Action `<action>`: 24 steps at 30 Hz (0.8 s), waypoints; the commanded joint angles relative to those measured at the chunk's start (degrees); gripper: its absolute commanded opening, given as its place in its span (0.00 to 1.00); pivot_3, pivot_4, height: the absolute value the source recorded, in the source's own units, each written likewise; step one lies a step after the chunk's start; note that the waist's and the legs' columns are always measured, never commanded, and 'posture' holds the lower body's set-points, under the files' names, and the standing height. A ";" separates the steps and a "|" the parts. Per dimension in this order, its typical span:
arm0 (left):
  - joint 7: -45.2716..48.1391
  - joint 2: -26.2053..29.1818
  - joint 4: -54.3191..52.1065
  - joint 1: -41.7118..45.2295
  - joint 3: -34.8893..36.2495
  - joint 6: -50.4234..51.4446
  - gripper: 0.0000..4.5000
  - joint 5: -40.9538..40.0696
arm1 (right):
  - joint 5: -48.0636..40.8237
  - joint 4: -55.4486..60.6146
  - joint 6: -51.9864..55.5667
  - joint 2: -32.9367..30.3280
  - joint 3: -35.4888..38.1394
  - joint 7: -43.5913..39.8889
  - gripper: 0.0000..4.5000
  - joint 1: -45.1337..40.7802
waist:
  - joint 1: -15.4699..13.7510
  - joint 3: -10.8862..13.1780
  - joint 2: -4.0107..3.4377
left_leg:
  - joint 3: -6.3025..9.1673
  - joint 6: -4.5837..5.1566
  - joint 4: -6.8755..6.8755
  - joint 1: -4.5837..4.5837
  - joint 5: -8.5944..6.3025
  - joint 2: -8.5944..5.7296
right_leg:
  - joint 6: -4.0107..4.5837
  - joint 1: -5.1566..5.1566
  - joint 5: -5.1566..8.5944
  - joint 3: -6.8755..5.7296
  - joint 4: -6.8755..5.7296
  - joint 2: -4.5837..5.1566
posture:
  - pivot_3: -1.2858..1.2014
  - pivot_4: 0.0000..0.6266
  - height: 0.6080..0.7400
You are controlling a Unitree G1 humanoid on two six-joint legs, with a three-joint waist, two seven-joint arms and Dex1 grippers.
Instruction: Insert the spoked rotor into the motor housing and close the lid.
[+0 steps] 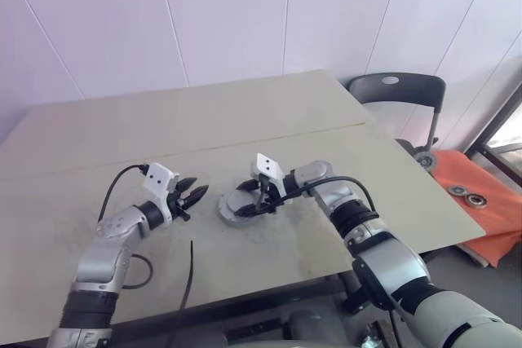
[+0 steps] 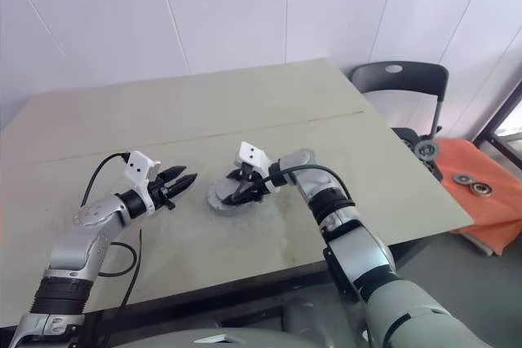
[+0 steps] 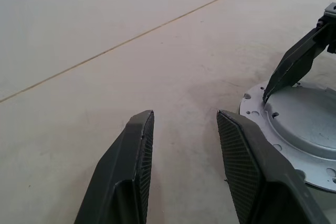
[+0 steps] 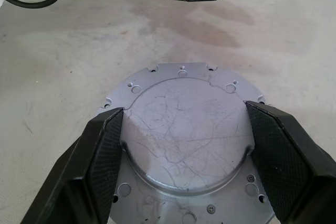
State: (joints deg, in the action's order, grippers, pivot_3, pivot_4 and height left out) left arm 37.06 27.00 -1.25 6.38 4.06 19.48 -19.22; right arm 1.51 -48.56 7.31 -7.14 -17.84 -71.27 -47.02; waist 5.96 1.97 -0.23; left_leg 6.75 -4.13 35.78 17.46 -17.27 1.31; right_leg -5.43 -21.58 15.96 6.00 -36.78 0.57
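Right gripper [image 4: 184,129], low centre of the frame: black fingers spread to either side of the raised dome of a round silver-grey flanged disc [image 1: 236,208], the lid, lying flat on the beige table [image 1: 245,120]; whether the pads press it cannot be told. Left gripper [image 1: 194,193], lower left: fingers parted, holding nothing, tips just beside the disc's rim. Upper right: dark chair [image 1: 400,95].

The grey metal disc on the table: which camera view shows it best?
The right wrist view: the grey metal disc shows nearly whole, between the right hand's fingers. The left wrist view catches one edge; both eye views show it small, partly behind that hand.
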 commanded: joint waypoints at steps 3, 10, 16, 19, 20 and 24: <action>-0.12 0.57 -2.07 0.54 1.07 -0.72 0.44 0.12 | 3.41 -2.36 1.25 0.21 -4.10 -0.59 0.71 3.54 | 0.10 0.00 0.00 | 0.00 0.00 -0.11 -0.01 0.00 0.00 | 0.00 0.00 0.00 0.00 0.10 0.00 | 0.52 0.00 1.00; -0.22 0.62 -2.39 0.26 1.16 -0.53 0.44 0.08 | 3.51 -1.50 1.27 0.50 -3.95 0.62 0.71 4.02 | 0.28 -0.01 0.01 | 0.00 0.00 -0.27 0.00 0.00 0.01 | -0.01 0.01 -0.01 0.00 0.29 0.01 | 0.52 0.00 1.00; -0.32 0.54 -2.53 0.19 1.14 -0.44 0.44 0.05 | 3.04 -2.54 1.45 1.54 -2.75 3.21 0.71 3.17 | 1.04 -0.01 0.01 | 0.00 0.00 -0.40 -0.03 0.00 0.01 | 0.00 0.02 -0.01 0.00 0.35 0.01 | 0.52 0.00 1.00; -0.35 0.51 -2.60 0.12 1.14 -0.41 0.44 0.02 | 3.00 -2.79 1.00 1.87 -2.32 4.59 0.71 3.03 | 1.43 -0.01 0.01 | 0.00 0.00 -0.44 -0.04 0.00 0.01 | 0.00 0.02 -0.01 0.00 0.35 0.00 | 0.52 0.00 1.00; -0.37 0.50 -2.62 0.08 1.13 -0.40 0.44 0.02 | 3.03 -2.80 0.74 1.93 -2.26 4.95 0.71 3.04 | 1.43 -0.01 0.01 | 0.00 0.00 -0.45 -0.05 0.00 0.01 | 0.00 0.02 -0.01 0.00 0.35 0.00 | 0.52 0.00 1.00; -0.39 0.45 -2.59 0.04 1.09 -0.36 0.44 0.05 | 3.30 -2.86 -0.86 1.94 -2.24 6.20 0.71 3.13 | 1.45 0.00 0.02 | 0.01 0.00 -0.46 -0.07 0.01 0.01 | 0.01 0.04 -0.01 0.00 0.34 0.00 | 0.52 0.00 1.00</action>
State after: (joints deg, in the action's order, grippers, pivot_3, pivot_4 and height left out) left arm 37.00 27.00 -1.98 5.88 4.08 19.50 -19.22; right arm 1.60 -47.59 5.77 -5.59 -17.86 -68.16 -45.71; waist 7.41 1.97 -0.22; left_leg 6.76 -4.13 35.32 17.39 -17.27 1.32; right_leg -5.42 -21.53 15.95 6.00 -36.44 0.57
